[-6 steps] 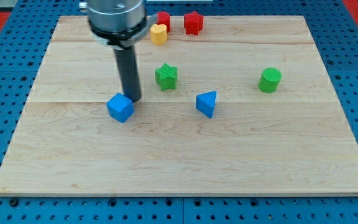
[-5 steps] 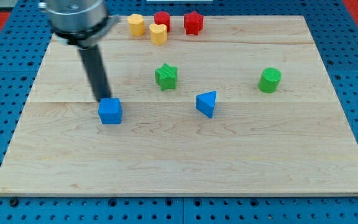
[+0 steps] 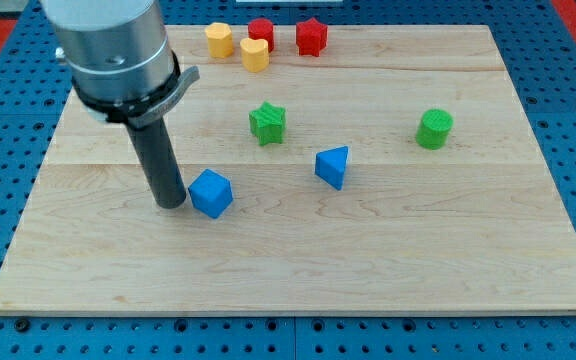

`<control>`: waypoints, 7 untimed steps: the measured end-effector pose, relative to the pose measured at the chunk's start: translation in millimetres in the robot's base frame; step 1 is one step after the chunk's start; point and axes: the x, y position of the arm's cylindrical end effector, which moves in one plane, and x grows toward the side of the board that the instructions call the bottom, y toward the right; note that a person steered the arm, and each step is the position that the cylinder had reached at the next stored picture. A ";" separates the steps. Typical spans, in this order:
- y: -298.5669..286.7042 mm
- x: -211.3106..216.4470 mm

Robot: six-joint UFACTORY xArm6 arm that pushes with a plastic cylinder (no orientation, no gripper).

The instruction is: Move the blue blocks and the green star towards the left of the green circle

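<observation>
You are looking at a pale wooden board [image 3: 528, 240] lying on a blue pegboard. The arm has no gripper to open or close: it ends in a dark rod, and my tip [image 3: 171, 203] rests on the board left of the frame's centre, touching or just beside the left edge of the blue cube [image 3: 211, 193]. It holds nothing; it can only push.

The step in hand appears to be pushing that blue cube toward the view's right. The green circle [image 3: 434, 129], a short cylinder, sits in the right part of the frame, above the middle, well apart from the cube. The next move likely calls for a steady push rightward and slightly upward, keeping my tip centred behind the cube so it does not spin off to one side. The blue wedge-shaped block [image 3: 333, 166] lies between the cube and the circle, so you may strike it on the way. The green star [image 3: 267, 122] stands above the middle of the frame, left of the wedge, and also has yet to travel right.

Counted: two blue blocks, two green blocks, two yellow blocks [image 3: 219, 39] [image 3: 255, 54] and two red blocks [image 3: 261, 31] [image 3: 311, 36], eight in all. The yellow and red ones cluster along the top edge, left of centre; their exact shapes are hard to tell.
</observation>
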 end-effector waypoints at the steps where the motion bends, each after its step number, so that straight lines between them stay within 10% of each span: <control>1: 31.4 1.4; 7: 232.8 -45.2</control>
